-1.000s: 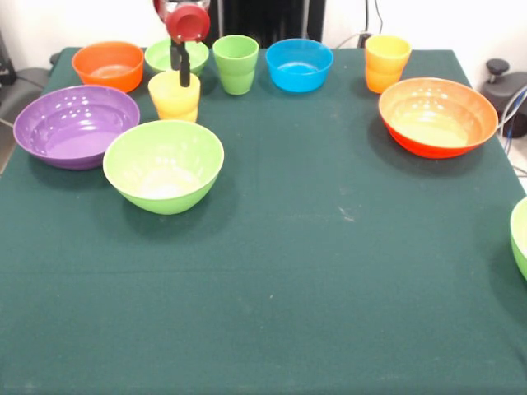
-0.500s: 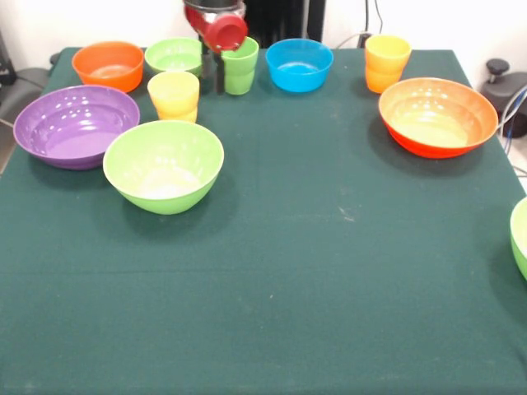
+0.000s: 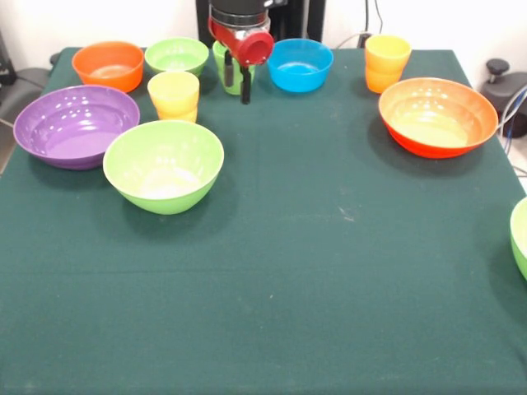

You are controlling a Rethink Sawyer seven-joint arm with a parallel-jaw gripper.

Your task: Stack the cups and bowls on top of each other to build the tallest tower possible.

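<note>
- Front view: the gripper [image 3: 236, 82] hangs at the far edge of the green table [image 3: 329, 271], its red and black head covering most of the light green cup [image 3: 221, 59].
- Two dark fingers [image 3: 245, 86] point down in front of that cup, with a gap between them, so the pincer looks released and grasps nothing; whether they touch the cup I cannot tell.
- The yellow cup [image 3: 174, 95] stands upright just left of the pincer, apart from it, free on the cloth.
- The small blue bowl [image 3: 300, 64] sits just right of the pincer, the small light green bowl [image 3: 176, 56] behind the yellow cup, and the small orange bowl [image 3: 108, 65] further left in the same far row.
- The orange-yellow cup [image 3: 387, 62] stands at the far right, well apart from the pincer.
- The large purple bowl [image 3: 76, 125] lies at the left, touching or nearly touching the large light green bowl [image 3: 163, 165] nearer the camera.
- The large orange-red bowl [image 3: 438, 115] rests at the right, near the orange-yellow cup.
- A second large light green bowl [image 3: 520, 237] is cut by the right edge.
- Every cup and bowl stands mouth up, none stacked on another.
</note>
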